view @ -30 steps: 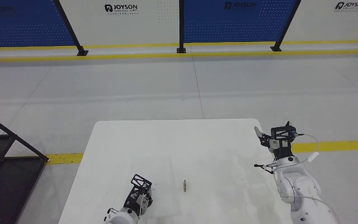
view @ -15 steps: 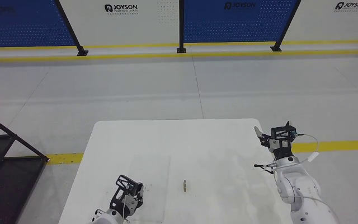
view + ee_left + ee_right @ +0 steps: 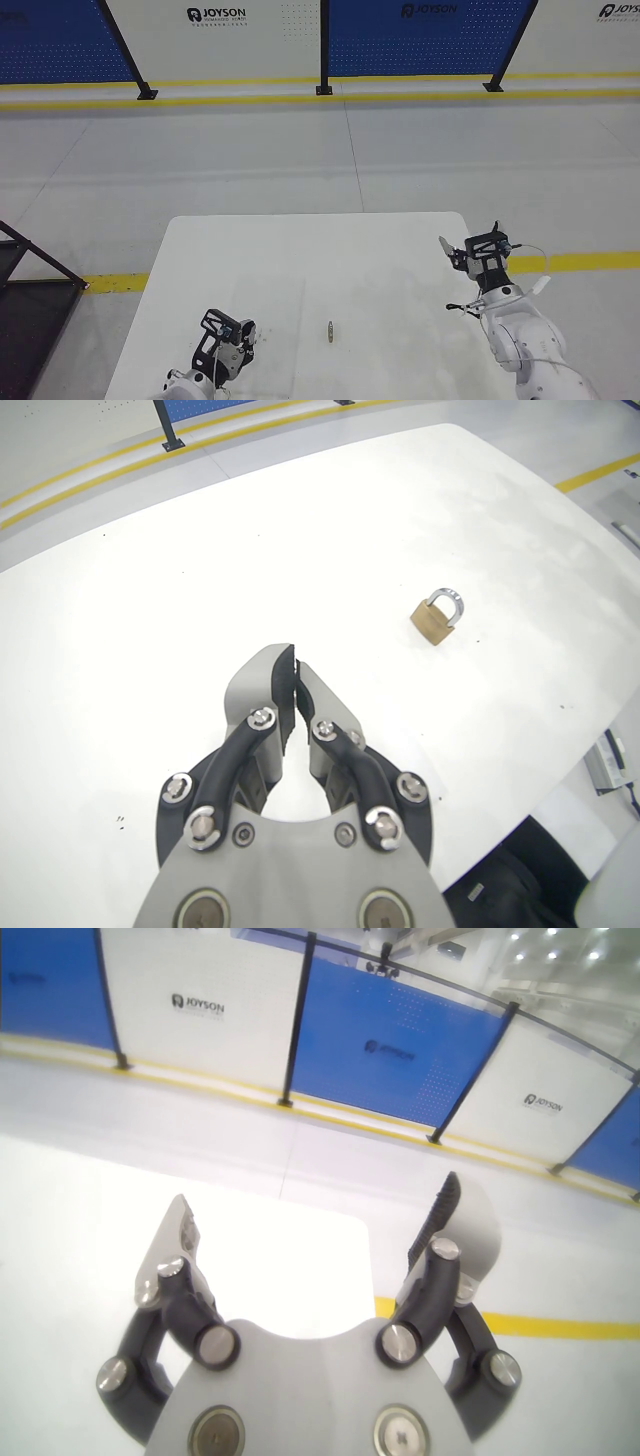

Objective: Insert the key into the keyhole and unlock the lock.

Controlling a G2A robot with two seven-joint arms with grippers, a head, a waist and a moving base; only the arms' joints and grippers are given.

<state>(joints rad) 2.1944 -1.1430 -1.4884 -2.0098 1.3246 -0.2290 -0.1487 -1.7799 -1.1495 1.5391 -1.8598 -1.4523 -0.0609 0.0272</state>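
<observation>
A small brass padlock with a silver shackle stands on the white table, near its front middle. In the left wrist view the padlock stands upright, ahead of and beside my left gripper. That gripper's ribbed pads are pressed together, and nothing sticks out between them. From above, the left gripper hovers over the table's front left, a short way left of the padlock. My right gripper is at the table's right edge. Its fingers are spread wide with nothing between them.
The table's far right corner lies under the right gripper, with grey floor and a yellow line beyond. A black frame stands left of the table. Blue and white barrier panels line the back.
My left gripper has drawn back to the left, away from the padlock. The right arm has shifted slightly left toward the table. The padlock has not moved.
</observation>
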